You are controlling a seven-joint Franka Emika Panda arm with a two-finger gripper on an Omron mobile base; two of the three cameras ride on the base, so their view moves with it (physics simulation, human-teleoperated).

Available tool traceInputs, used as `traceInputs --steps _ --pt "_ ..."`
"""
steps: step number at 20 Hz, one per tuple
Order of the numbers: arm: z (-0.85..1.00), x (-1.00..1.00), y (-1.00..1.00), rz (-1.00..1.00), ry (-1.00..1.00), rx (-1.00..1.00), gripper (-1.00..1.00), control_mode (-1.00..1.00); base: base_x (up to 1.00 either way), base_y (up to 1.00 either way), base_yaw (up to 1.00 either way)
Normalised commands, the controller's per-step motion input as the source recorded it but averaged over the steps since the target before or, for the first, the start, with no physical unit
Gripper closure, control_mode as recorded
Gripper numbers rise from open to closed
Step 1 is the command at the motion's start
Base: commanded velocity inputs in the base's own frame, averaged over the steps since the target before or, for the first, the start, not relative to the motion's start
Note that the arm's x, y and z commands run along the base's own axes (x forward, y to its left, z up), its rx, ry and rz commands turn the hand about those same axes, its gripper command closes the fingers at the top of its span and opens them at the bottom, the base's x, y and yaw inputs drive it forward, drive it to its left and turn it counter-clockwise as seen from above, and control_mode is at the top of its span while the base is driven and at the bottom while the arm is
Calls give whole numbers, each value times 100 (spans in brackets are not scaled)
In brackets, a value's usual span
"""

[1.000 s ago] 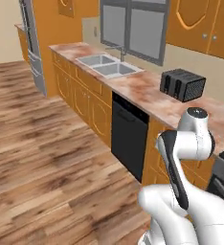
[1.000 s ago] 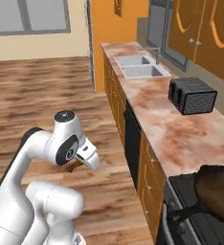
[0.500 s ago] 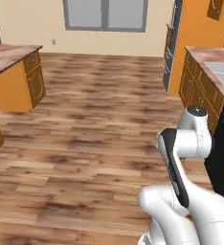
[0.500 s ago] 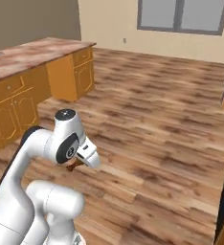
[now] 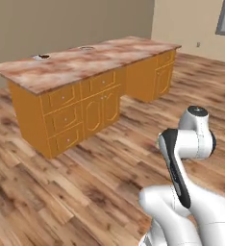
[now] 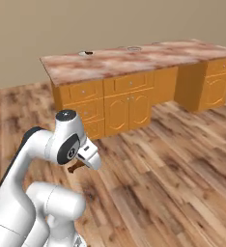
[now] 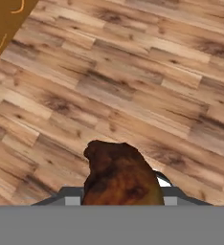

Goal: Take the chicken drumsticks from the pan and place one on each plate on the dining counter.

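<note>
My gripper (image 6: 80,163) hangs low beside the arm's elbow, shut on one dark brown chicken drumstick (image 6: 76,167). In the hand view the drumstick (image 7: 118,176) bulges up between the jaws over bare wooden floor. Ahead stands the dining counter (image 5: 93,65), a long marbled top on an orange base, some way off across the floor. Two small plates rest on its far side: a dark-rimmed plate (image 5: 43,56) and a pale plate (image 5: 87,48). From the right base view they are the dark-rimmed plate (image 6: 87,53) and the pale plate (image 6: 133,48). The pan is out of view.
Wooden floor (image 5: 85,182) stretches between the base and the counter (image 6: 134,60). Orange drawers and cupboard doors (image 6: 117,103) face me along the counter's near side. A beige wall (image 6: 110,24) runs behind it.
The whole picture has swung: the base turned away from the sink worktop, across open floor, and now faces the dining counter. The arm keeps its pose, drumstick still held.
</note>
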Motion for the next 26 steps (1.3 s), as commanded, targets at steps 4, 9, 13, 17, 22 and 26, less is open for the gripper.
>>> traceInputs --steps 4,9,13,17,22,26 --pt "0 0 0 0 0 0 100 100 5 63 75" --pt "0 0 0 0 0 0 100 100 -8 75 34" --pt "0 0 0 0 0 0 100 100 13 83 8" --pt "0 0 0 0 0 0 100 100 19 100 7" --pt "0 0 0 0 0 0 100 100 42 95 5" --pt "0 0 0 0 0 0 100 100 92 78 1"
